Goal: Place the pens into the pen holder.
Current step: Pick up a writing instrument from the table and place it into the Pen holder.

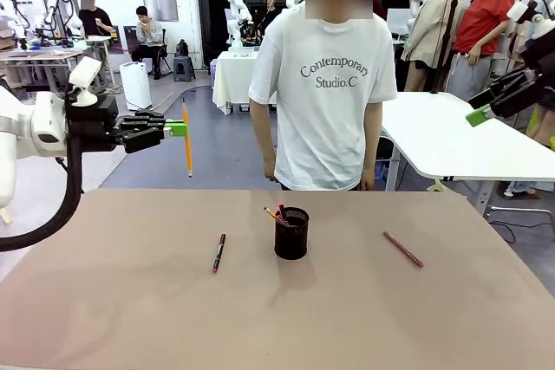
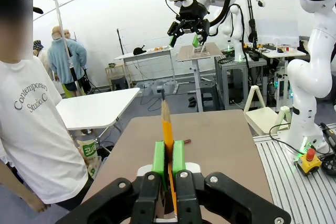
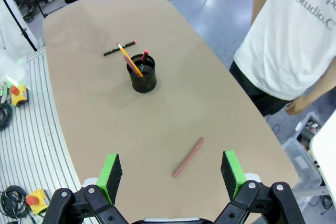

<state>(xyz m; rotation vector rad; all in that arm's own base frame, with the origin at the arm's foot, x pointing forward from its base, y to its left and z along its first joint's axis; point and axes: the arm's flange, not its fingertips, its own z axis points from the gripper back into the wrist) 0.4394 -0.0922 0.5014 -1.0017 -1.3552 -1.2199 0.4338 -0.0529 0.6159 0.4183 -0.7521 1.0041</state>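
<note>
Front view: three pens (image 1: 276, 213) in holder (image 1: 291, 242), two out; left (image 1: 180, 128) clamps pencil (image 1: 187, 149), right (image 3: 170, 168) gapes.

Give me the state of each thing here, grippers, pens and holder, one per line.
left gripper, shut on the yellow pencil, held upright in the air
right gripper, open, empty
pen holder, upright, second pencil, second pinkish-red pen and red pen inside
black pen, lying on the table
pinkish-red pen, lying on the table

Tan table (image 1: 130, 318) with black pen (image 1: 218, 252), mesh pen holder (image 1: 291, 233), pinkish-red pen (image 1: 403, 249)
</note>
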